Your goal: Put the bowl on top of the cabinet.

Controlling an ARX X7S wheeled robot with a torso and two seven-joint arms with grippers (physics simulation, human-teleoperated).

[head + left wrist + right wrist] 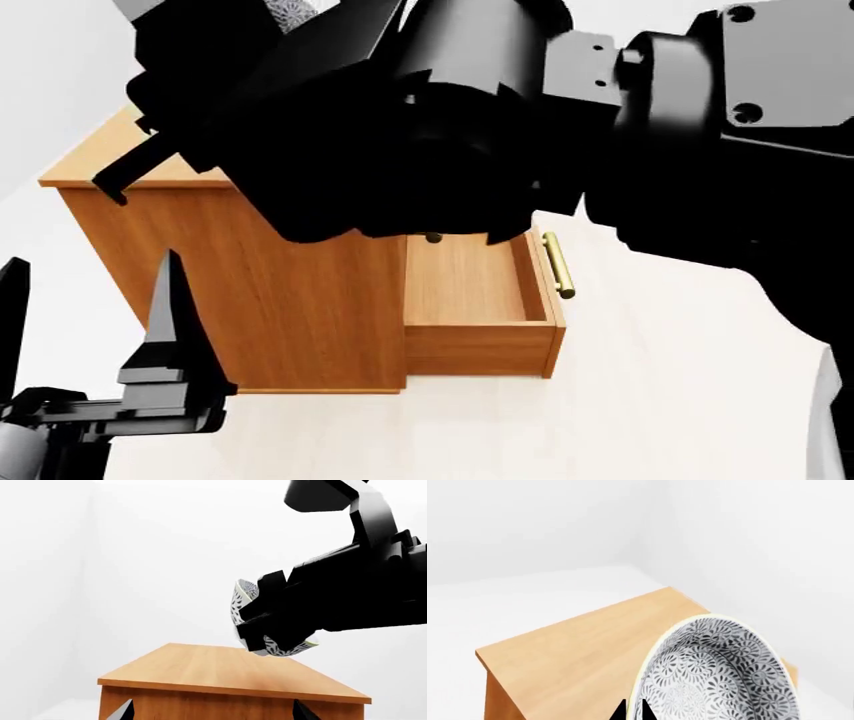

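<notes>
Bowl (pixel 720 675) hangs tilted in my right gripper (pixel 267 625), pinched at the rim, above the cabinet (pixel 220 672) top for placing; my left gripper (pixel 87 330) stands wide, empty.

Right arm (pixel 561 130): glossy black, blocky angular housings, round screw heads on its flat panel. Left gripper (pixel 94 340): matte black, long tapered pointed fingers (pixel 167 310), stepped mount, grey wrist section at base.

The cabinet (pixel 307 300) is smooth matt orange-brown wood with a shiny brass handle (pixel 558 265); the patterned bowl (pixel 720 675) looks glazed ceramic.
</notes>
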